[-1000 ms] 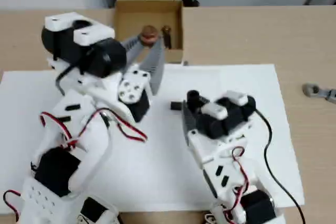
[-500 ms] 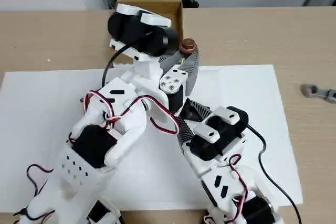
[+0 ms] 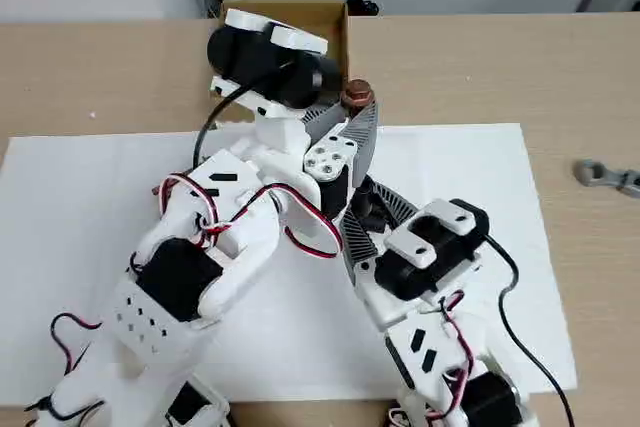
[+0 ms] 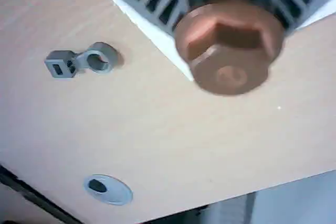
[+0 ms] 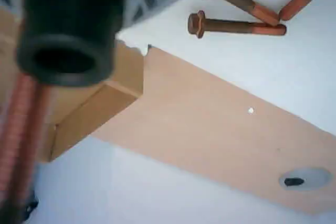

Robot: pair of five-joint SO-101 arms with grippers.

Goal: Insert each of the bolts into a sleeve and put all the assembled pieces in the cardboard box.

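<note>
Swung within the last second from over the cardboard box (image 3: 335,22) to just past its corner, the left gripper (image 3: 353,112); pinching a bolt (image 3: 357,96) just under its copper head, shank pointing down toward the partner arm. Edged back slightly over the same second, the right gripper (image 3: 362,205); clamped around a black sleeve (image 5: 65,51), open bore turned to the wrist camera. Held so, apparently, to bring thread and bore onto one line for the insertion. From the right wrist, threaded shank (image 5: 20,140) seen just beside the sleeve, alongside rather than inside as far as can be told. Left lying on the white sheet (image 3: 480,177), well apart from both grippers: three more bolts (image 5: 236,25), waiting their turn. Out on the bare table (image 3: 450,57), a small grey wrench-like fitting (image 3: 598,173), seemingly no part of the job.
</note>
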